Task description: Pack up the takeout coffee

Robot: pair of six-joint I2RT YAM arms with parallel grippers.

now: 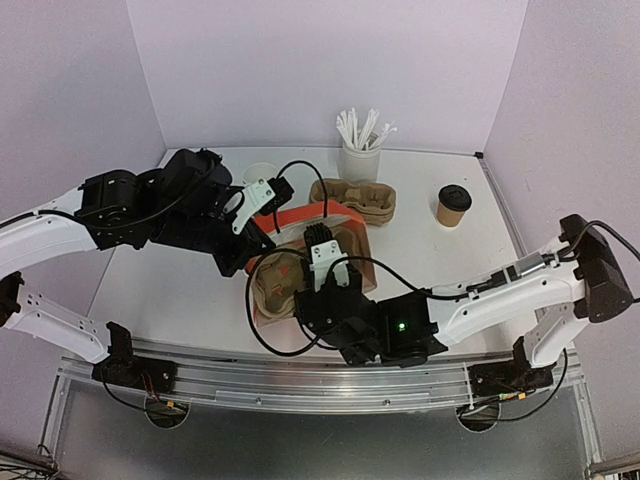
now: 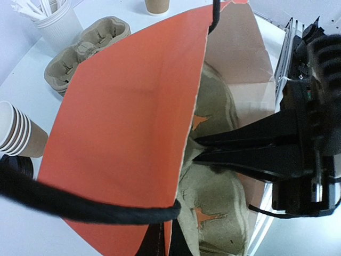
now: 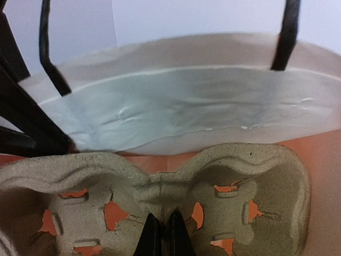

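The takeout coffee (image 1: 454, 205), a brown cup with a black dome lid, stands alone on the table at the back right; its base shows in the left wrist view (image 2: 157, 5). An orange paper bag (image 1: 292, 221) is open at the table's middle with a pulp cup carrier (image 1: 283, 283) in it. My left gripper (image 2: 166, 242) is shut on the bag's orange wall (image 2: 122, 122). My right gripper (image 3: 162, 234) reaches into the bag and is shut on the carrier's middle ridge (image 3: 160, 189). Both grippers are far from the coffee.
A stack of spare pulp carriers (image 1: 352, 200) lies behind the bag. A white cup of stirrers (image 1: 361, 150) stands at the back. Lidless brown cups (image 2: 18, 133) and black lids (image 2: 16, 165) lie at the left. The bag's black handles (image 3: 285, 37) hang near my right gripper.
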